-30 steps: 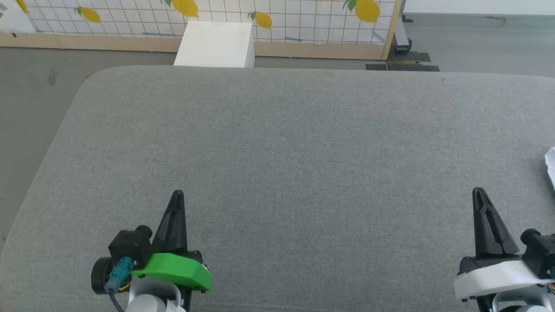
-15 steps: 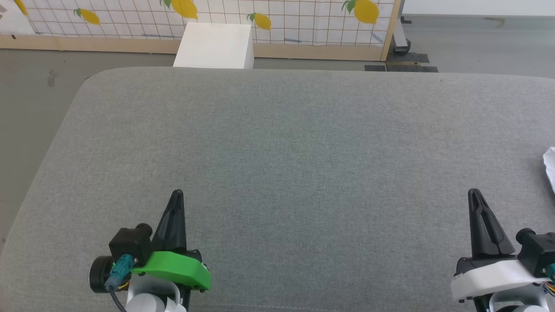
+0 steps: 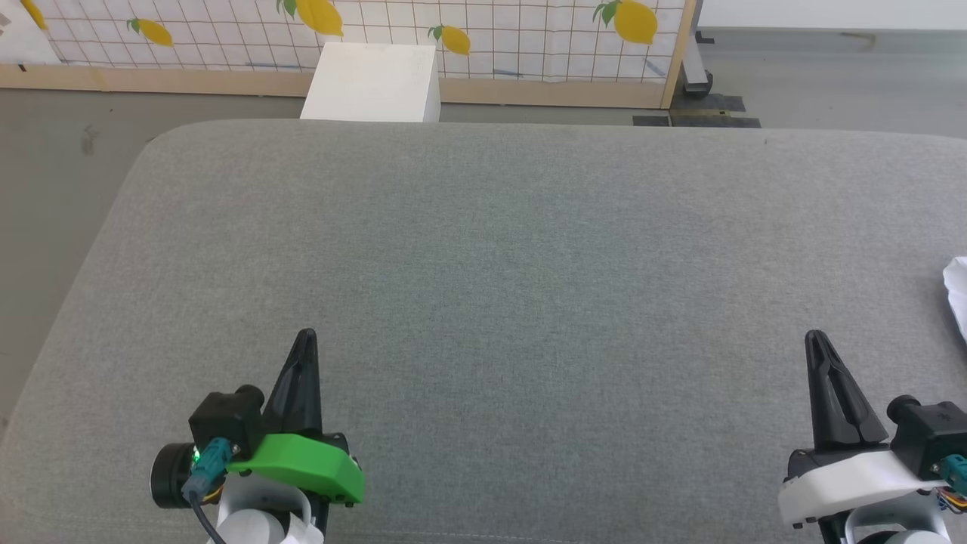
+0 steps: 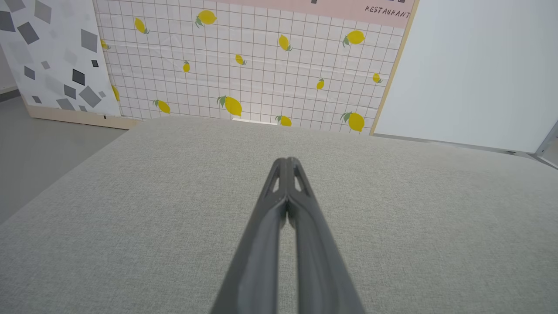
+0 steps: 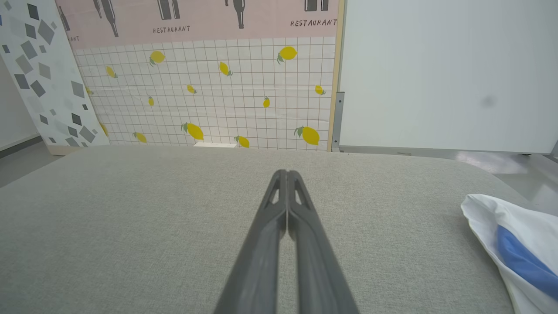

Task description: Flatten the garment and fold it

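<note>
The garment (image 5: 514, 244), white with a blue strip, lies bunched at the right side of the grey padded table (image 3: 491, 257); in the head view only a white corner of the garment (image 3: 958, 291) pokes in at the right edge. My left gripper (image 3: 305, 336) is shut near the table's front left, holding nothing. The right gripper (image 3: 814, 338) is shut at the front right, a short way left of the garment and apart from it. In the wrist views, the left gripper (image 4: 287, 161) and the right gripper (image 5: 284, 173) both show jaws pressed together over bare fabric.
A white box (image 3: 372, 72) stands on the floor beyond the table's far edge. Behind it runs a lemon-patterned panel (image 3: 378, 30) with a wooden base. Grey floor (image 3: 53, 166) lies to the left of the table.
The whole head picture has shifted slightly, so the camera moved. In it the right gripper has drifted a little to the left. The left gripper holds its place.
</note>
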